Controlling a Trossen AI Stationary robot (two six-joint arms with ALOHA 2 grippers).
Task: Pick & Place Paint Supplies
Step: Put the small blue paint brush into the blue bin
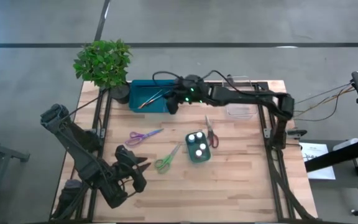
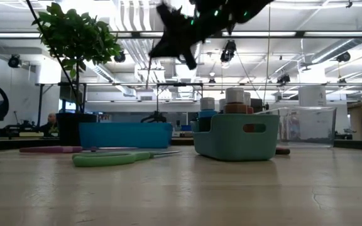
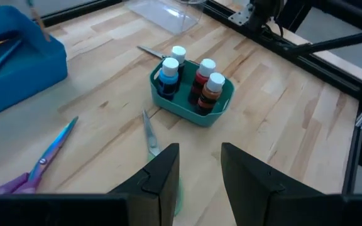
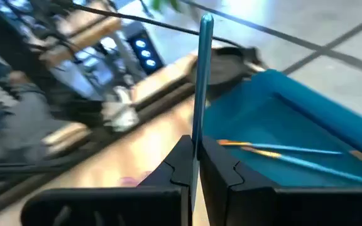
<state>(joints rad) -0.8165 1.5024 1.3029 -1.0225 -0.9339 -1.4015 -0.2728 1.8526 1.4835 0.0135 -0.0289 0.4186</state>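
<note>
I've got the right gripper (image 4: 195, 164) clamped tight on a thin blue brush (image 4: 202, 75), held upright over the blue tray (image 1: 143, 99) so it can drop in beside the brushes already there. Brush sits pinched between the fingertips. Left gripper (image 3: 200, 172) idles partly open, empty, well short of the tray.

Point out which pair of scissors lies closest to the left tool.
The green-handled scissors: they lie just ahead of the left tool, while the purple-handled scissors and the red-handled scissors lie farther up the table.
</note>
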